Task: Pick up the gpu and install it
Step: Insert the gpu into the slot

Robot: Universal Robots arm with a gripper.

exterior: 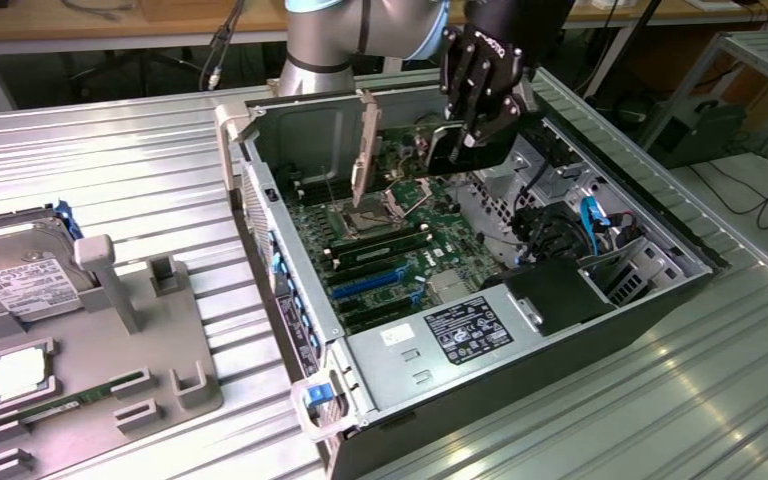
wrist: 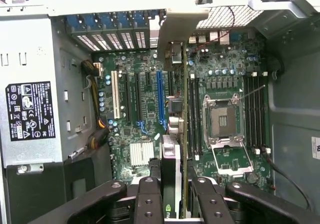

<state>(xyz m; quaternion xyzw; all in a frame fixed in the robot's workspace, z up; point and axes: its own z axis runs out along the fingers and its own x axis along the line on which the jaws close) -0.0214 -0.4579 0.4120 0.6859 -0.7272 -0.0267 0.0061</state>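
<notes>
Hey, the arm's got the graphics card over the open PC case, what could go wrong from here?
1. The gripper holds the gpu edge-on near the blue slot. If not lined up, it may press on the motherboard instead.
2. The open CPU socket lies close by, and a slipped card could hit it.
3. The silver bracket could catch on the case's rear wall.
</notes>
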